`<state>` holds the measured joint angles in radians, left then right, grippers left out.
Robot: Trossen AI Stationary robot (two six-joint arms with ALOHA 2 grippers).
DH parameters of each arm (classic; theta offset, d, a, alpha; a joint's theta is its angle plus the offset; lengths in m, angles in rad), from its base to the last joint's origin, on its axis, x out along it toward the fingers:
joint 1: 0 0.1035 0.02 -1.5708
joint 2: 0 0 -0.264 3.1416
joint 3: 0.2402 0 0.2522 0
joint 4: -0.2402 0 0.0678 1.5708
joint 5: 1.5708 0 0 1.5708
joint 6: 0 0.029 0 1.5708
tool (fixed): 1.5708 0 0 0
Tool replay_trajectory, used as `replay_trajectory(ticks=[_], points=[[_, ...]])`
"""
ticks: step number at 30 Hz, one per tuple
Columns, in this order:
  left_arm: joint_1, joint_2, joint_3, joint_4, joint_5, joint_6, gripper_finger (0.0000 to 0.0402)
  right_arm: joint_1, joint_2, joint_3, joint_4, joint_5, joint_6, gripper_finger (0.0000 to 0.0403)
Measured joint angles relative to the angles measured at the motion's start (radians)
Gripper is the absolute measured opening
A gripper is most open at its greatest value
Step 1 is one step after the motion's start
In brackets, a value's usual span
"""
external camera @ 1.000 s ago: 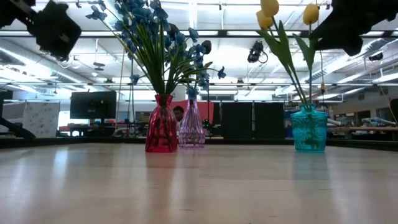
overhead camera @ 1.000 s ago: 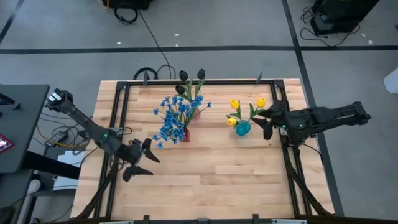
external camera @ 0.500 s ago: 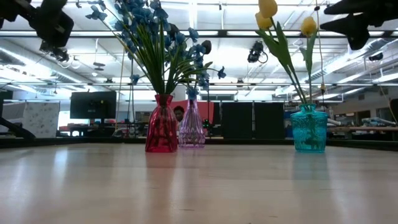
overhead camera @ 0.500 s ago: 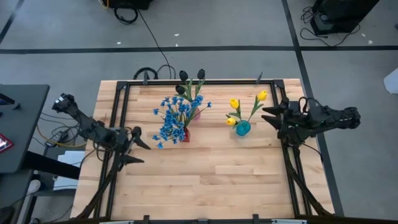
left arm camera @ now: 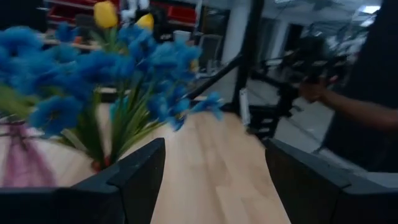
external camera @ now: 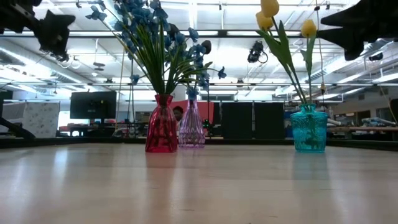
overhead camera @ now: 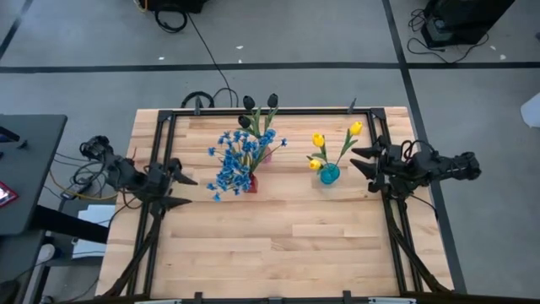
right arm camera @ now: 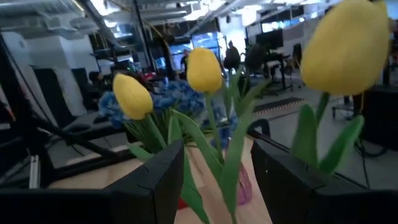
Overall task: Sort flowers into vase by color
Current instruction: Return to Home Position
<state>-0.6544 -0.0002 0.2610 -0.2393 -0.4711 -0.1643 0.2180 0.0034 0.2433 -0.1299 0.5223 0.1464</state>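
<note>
- flowers sat sorted in three vases: yellow tulips [overhead camera: 318, 141], three smooth egg-shaped heads on thin green stems, stood in a translucent teal glass vase [overhead camera: 330, 174] toward the table's right side.
- right gripper [overhead camera: 354, 158] hung just beside that vase at the table's right edge, apart from it, with its two dark pointed fingers partly open and empty.
- left gripper [overhead camera: 187, 191] hung over the table's left edge, well apart from the vases, its fingers also partly open and holding nothing.
- blue blossoms [overhead camera: 234, 160], a bushy spray of small petals, filled a ribbed red glass vase [external camera: 161, 127] near the middle.
- dark tulips [overhead camera: 251, 104] rose from a pale purple fluted vase [external camera: 191, 127] just behind the red one.
- table [overhead camera: 295, 241] was pale wood planks with a faint gloss.
</note>
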Motion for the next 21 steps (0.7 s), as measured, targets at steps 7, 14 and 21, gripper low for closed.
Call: replay_trajectory(ticks=[7,14,21], points=[[0.0,0.0,-0.004,-0.053,-0.148,0.03,0.0282,-0.039,-0.001,-0.012,0.004,-0.023,-0.032,0.0191],[0.0,0.0,-0.086,0.041,-0.206,0.033,0.0282,-0.075,0.0,-0.112,0.058,-0.122,0.031,0.0176],[0.001,0.001,-0.087,0.125,-0.235,0.142,0.0275,-0.128,0.001,-0.237,0.301,-0.225,0.003,0.017]])
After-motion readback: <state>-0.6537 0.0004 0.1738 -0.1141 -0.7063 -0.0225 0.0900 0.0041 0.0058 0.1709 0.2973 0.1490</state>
